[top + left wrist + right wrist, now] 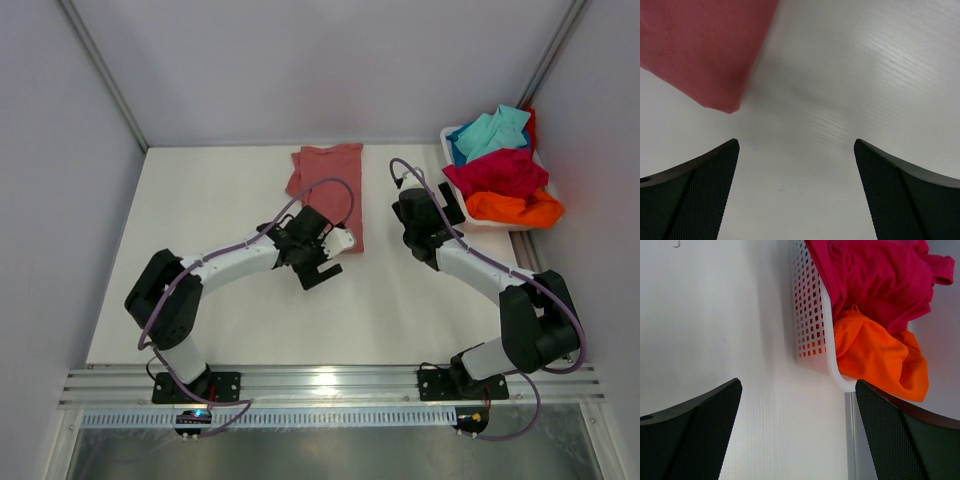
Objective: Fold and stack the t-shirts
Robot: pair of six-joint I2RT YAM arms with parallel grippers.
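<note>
The smooth white bench [200, 220] is the biggest thing, and on its far middle part the soft dusty pink t-shirt [325, 165] lies flat in a long shape. At the far right corner stands the white plastic tub [810, 305] with little square holes in its wall, and the crimson t-shirt [495, 172], the orange t-shirt [515, 208] and the turquoise t-shirt [490, 132] are bunched up in it. My left claw [796, 150] is spread wide with nothing in it, just beside a corner of the pink one, and my right claw [797, 387] is spread wide too, near the tub.
</note>
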